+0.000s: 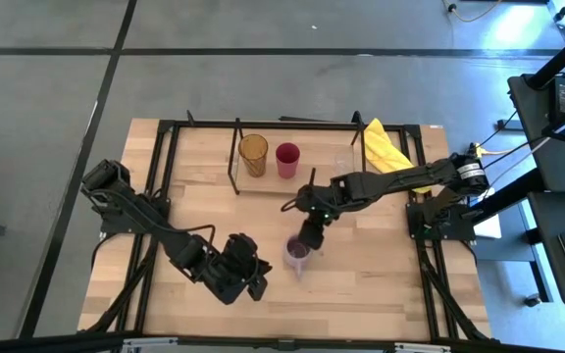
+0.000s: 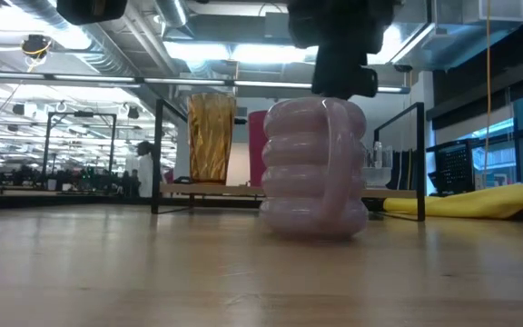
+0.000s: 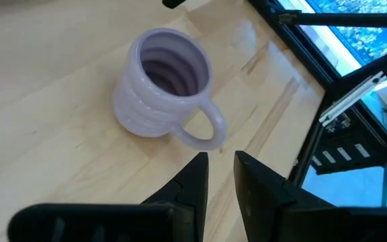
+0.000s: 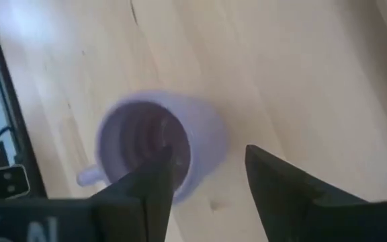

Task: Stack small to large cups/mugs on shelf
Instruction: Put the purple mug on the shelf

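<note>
The lavender mug (image 1: 297, 253) stands upright on the wooden table near its middle, with its handle (image 3: 203, 128) turned toward the table's front edge. My right gripper (image 4: 207, 158) is open right over it: one finger (image 4: 156, 178) is over the mug's mouth and the other stands outside its wall. My left gripper (image 3: 220, 161) hovers near the table's front edge, left of the mug, its fingers a little apart with nothing between them. On the shelf (image 1: 235, 172) at the far side stand the amber tumbler (image 1: 253, 155) and the magenta cup (image 1: 287, 160). My right gripper comes at the mug's rim (image 2: 320, 102) from above, slanting down. I cannot tell whether its fingers touch the rim or wall. The mug rests on its base on the table.
A yellow cloth (image 1: 385, 147) lies at the far right, beside the shelf. Black frame rails (image 1: 430, 265) run along the table's left and right sides. Bare tabletop (image 1: 381, 284) lies to the right of the mug.
</note>
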You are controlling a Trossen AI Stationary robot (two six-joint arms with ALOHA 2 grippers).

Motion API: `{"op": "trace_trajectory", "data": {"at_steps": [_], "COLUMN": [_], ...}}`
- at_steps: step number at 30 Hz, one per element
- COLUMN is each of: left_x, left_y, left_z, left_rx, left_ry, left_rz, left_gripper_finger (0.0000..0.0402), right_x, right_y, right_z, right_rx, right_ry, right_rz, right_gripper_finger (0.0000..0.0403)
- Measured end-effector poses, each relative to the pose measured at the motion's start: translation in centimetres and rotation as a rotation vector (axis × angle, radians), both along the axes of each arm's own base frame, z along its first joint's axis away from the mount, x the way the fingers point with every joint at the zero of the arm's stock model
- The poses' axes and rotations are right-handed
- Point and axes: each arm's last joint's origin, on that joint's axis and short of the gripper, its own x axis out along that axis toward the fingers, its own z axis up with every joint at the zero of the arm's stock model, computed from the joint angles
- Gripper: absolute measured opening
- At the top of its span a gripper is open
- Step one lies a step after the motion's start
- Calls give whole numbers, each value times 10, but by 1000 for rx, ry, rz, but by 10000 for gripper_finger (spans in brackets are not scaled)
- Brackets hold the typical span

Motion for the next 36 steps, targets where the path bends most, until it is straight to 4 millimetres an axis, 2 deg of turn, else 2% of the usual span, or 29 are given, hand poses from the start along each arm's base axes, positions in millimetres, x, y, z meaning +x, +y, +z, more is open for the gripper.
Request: {"op": "trace_trajectory", "data": {"at_steps": [4, 14, 23, 36], "left_x": [1, 3, 2, 0], "left_y": [3, 6, 6, 8], "left_z": [-1, -1, -2, -4], "left_rx": [0, 4, 9, 31], "left_ry": [18, 25, 34, 57], "left_rz": [-2, 3, 1, 5], "left_gripper_finger": [66, 66, 66, 66], "right_x": [2, 13, 15, 12], "right_y": [0, 9, 9, 8], "right_z": [0, -32, -36, -37], "right_rx": [-6, 10, 15, -49], "right_ry": [-26, 72, 88, 114], "right_rz": [13, 90, 75, 72], "right_gripper_finger": [181, 181, 177, 81]}}
